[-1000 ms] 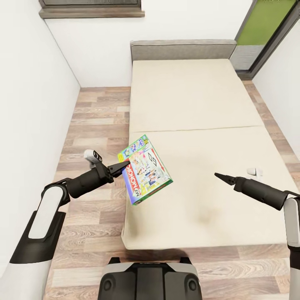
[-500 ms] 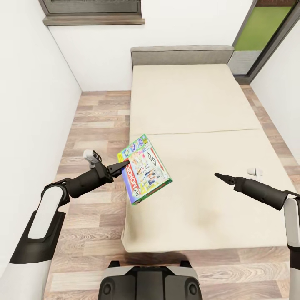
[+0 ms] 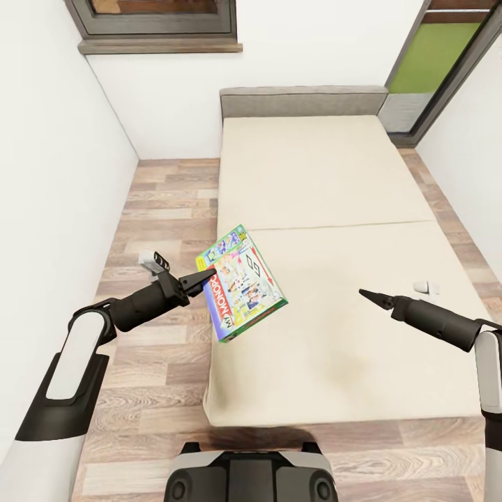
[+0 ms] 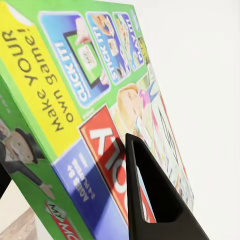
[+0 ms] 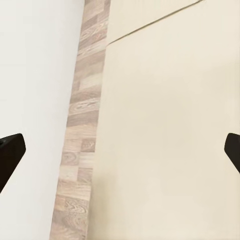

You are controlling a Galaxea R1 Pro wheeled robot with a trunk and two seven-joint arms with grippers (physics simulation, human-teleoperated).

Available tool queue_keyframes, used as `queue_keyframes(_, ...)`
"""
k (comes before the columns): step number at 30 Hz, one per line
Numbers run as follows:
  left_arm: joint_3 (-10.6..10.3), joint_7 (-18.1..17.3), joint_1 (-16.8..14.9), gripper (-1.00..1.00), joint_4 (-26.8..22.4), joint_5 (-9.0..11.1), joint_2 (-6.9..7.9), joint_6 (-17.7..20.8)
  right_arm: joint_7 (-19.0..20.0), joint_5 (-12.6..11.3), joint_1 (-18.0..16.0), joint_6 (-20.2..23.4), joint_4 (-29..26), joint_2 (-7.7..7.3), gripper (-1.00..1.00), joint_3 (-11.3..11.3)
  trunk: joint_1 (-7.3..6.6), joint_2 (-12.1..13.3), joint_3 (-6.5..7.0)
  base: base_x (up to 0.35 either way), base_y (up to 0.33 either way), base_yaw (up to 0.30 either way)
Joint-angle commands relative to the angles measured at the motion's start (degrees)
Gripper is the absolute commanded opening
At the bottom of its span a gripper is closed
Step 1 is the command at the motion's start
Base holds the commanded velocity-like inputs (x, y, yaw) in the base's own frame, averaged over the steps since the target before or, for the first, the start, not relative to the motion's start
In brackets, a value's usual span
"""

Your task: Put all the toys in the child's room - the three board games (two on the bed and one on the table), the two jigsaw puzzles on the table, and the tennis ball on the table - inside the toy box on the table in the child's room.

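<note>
A colourful Monopoly board game (image 3: 244, 293) hangs tilted over the left edge of the bed (image 3: 314, 174), with my left gripper (image 3: 206, 277) shut on its near edge. In the left wrist view, one black finger (image 4: 150, 200) presses on the box's printed face (image 4: 90, 100). My right gripper (image 3: 366, 294) hovers over the beige mattress to the right, and in the right wrist view (image 5: 120, 152) its fingers are spread wide with nothing between them. The bed's mattress is bare. The table, toy box, jigsaw puzzles and tennis ball are out of view.
A white wall (image 3: 49, 174) runs along the left, with a strip of wood-plank floor (image 3: 167, 209) between it and the bed. A dark-framed window (image 3: 157, 17) sits above the headboard's left. A green-panelled opening (image 3: 432, 63) is at the back right.
The whole view has shifted: bed, window and floor slid down the picture, so the camera moved. Both arms and the held game keep the same pose.
</note>
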Motion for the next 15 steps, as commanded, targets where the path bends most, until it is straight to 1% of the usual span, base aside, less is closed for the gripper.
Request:
queue_keyframes(1, -0.03, -0.37, -0.04, -1.00, 0.03, -0.38, 0.02, 0.06, 0.32, 0.18, -0.06, 0.19, -0.01, 0.00, 1.00, -0.06, 0.03, -0.08, 0.03, 0.000, 0.000, 0.000)
queue_keyframes(15, -0.14, -0.11, -0.03, -1.00, 0.08, -1.11, -0.24, 0.02, 0.30, 0.17, -0.06, 0.17, -0.01, 0.01, 1.00, -0.06, 0.03, -0.08, 1.32, 0.000, 0.000, 0.000)
